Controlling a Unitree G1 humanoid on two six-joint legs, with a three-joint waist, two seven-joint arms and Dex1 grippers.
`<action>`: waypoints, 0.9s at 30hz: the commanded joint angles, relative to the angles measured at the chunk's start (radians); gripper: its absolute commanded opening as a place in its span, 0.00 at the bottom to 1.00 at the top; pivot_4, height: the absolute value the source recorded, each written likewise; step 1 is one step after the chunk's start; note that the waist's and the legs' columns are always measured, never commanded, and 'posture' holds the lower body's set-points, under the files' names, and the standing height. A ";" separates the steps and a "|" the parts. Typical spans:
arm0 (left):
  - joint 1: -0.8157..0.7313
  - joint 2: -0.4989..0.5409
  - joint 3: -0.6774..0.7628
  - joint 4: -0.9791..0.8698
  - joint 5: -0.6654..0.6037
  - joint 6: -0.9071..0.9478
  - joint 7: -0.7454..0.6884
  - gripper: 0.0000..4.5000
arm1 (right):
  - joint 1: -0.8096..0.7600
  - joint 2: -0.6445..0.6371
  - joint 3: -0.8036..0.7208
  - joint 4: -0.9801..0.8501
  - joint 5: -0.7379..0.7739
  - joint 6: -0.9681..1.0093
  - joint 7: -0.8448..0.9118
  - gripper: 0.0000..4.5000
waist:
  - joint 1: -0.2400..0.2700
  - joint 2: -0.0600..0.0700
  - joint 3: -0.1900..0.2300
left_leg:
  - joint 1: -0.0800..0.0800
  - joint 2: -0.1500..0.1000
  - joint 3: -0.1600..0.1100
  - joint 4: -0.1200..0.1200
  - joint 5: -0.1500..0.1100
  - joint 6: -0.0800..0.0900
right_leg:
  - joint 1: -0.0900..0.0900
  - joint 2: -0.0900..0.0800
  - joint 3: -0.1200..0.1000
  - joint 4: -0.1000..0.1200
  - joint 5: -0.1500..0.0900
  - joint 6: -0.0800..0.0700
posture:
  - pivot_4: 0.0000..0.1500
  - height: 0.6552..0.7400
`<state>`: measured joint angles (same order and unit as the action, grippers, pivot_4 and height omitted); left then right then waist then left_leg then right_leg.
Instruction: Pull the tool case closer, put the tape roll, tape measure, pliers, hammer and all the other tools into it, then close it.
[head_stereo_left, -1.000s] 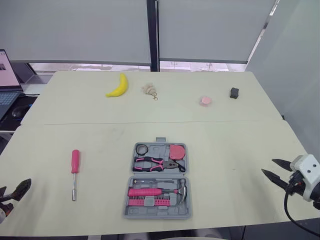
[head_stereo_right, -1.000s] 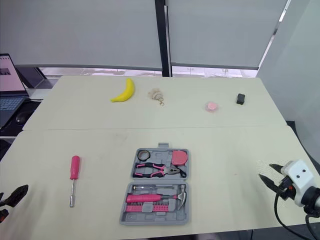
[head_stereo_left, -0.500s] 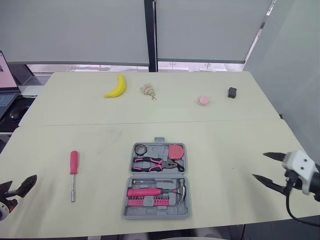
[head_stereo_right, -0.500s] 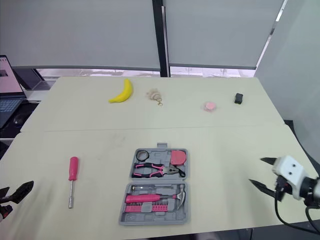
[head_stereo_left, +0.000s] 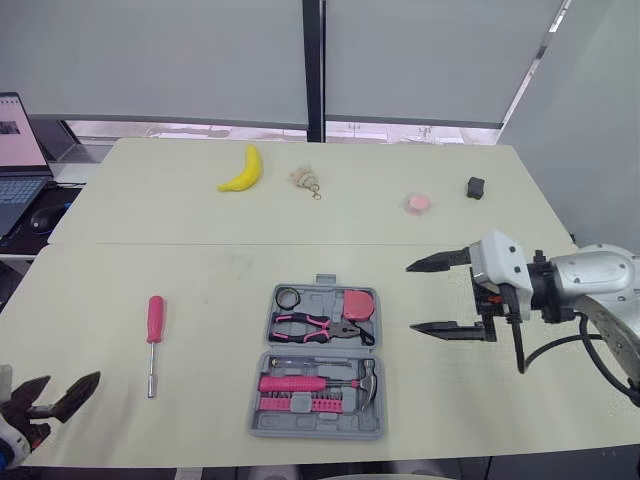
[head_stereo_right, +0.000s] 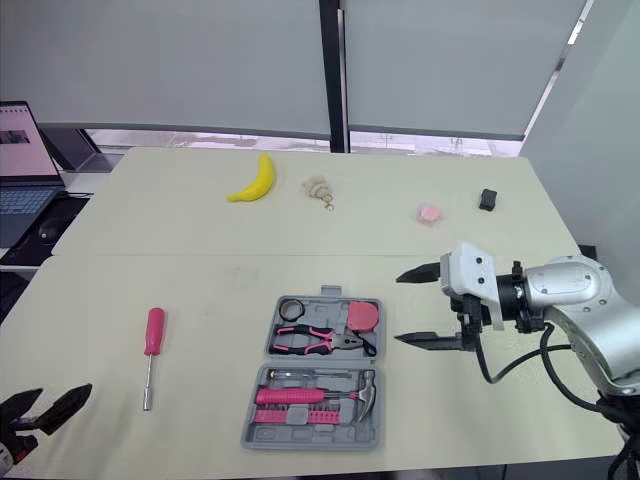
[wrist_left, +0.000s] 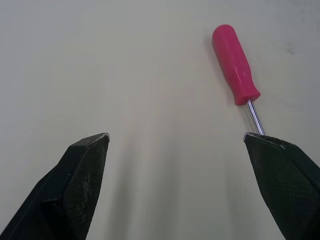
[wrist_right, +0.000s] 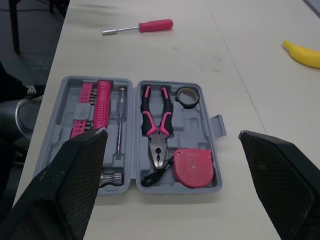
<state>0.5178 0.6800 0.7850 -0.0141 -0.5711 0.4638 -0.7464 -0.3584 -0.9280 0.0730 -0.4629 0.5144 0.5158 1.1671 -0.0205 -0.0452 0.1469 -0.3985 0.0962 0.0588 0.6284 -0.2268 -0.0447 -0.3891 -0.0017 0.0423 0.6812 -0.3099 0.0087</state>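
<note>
While right end effector (head_stereo_left: 410, 298) gapes wide, tool case (head_stereo_left: 316, 346) lies open just leftward

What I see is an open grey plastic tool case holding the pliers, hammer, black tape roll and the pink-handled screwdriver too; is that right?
Not quite. The pink-handled screwdriver lies outside on the pale table, apart from the open grey plastic tool case, on the robot's left of it, as the left eye view shows. The pliers, hammer and black tape roll are inside.

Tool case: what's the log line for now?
tool case: open, mostly packed | screwdriver: outside tool case | right gripper: open beside tool case | left gripper: open
</note>
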 joint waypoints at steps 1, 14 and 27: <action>0.016 -0.003 0.035 -0.091 -0.035 0.039 0.007 1.00 | -0.029 0.009 0.009 0.003 -0.003 -0.007 0.012 1.00 | -0.001 0.001 0.001 | 0.000 0.000 0.000 0.000 0.000 0.000 | 0.000 0.000 0.000 0.000 0.000 0.000 | 1.00 1.00; -0.174 -0.133 -0.127 -0.222 0.029 0.227 0.357 1.00 | -0.011 0.033 0.016 -0.027 -0.019 0.001 -0.010 1.00 | -0.007 0.001 0.000 | 0.000 0.001 0.000 0.001 0.000 0.000 | 0.001 0.003 0.001 0.001 0.001 0.001 | 1.00 1.00; -0.443 -0.156 -0.299 0.007 0.138 0.227 0.438 1.00 | -0.003 0.028 0.018 -0.063 -0.016 0.027 -0.031 1.00 | -0.005 0.001 0.001 | 0.000 0.000 -0.001 0.001 0.000 0.000 | 0.001 0.008 0.001 0.001 0.001 0.001 | 1.00 1.00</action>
<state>0.0834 0.5214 0.4971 -0.0096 -0.4471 0.7066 -0.3043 -0.3616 -0.8938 0.1032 -0.4971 0.4923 0.5374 1.1439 -0.0258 -0.0440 0.1475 -0.3984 0.0963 0.0581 0.6297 -0.2267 -0.0446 -0.3879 0.0062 0.0438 0.6821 -0.3088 0.0103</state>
